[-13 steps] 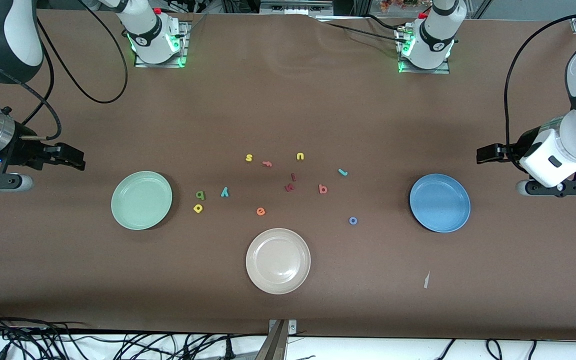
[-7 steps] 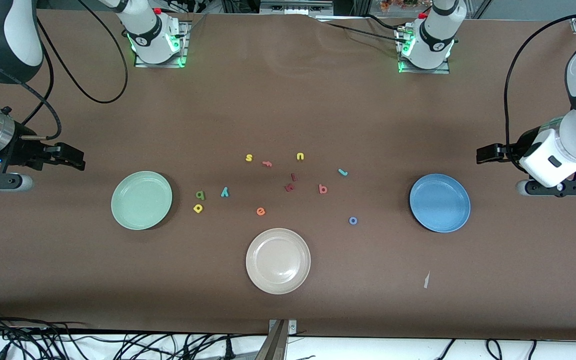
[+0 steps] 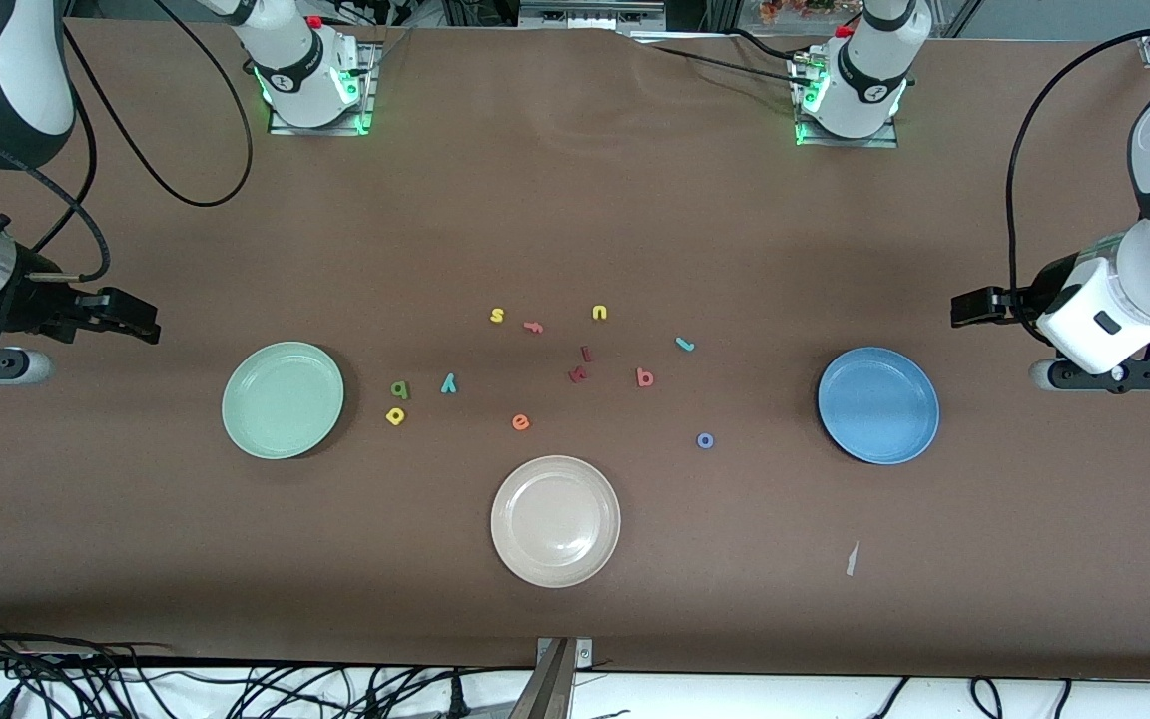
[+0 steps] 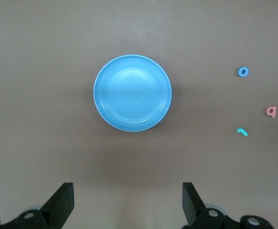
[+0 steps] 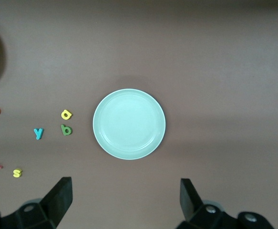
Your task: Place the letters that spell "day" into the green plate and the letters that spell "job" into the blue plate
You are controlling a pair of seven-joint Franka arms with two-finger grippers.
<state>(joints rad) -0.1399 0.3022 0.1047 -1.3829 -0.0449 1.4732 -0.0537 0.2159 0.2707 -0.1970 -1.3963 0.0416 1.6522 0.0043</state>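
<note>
1. Since the earlier frame only the right end effector (image 3: 136, 325) has shifted, drifting slightly away from the green plate (image 3: 283, 399) toward the right arm's end of the counter (image 3: 575, 200); no letter has moved, so I judge the sorting has not begun.
2. Right end effector: from my seat its fingers are spread wide and empty, touching nothing, hovering just past the green plate.
3. Beside the green plate, toward the beige plate (image 3: 555, 520), lie the dark green letter (image 3: 399, 388), the yellow letter (image 3: 395, 415) and the teal "y" (image 3: 448, 382), all on the counter.
4. Farther from the green plate, toward the blue plate (image 3: 877, 404), sit the salmon-pink letter (image 3: 644, 376), the teal hooked stroke (image 3: 684, 344) and the blue "o" (image 3: 705, 440).
5. Left end effector (image 3: 964, 305): spread wide, empty, waiting well apart from the green plate, just past the blue plate.
</note>
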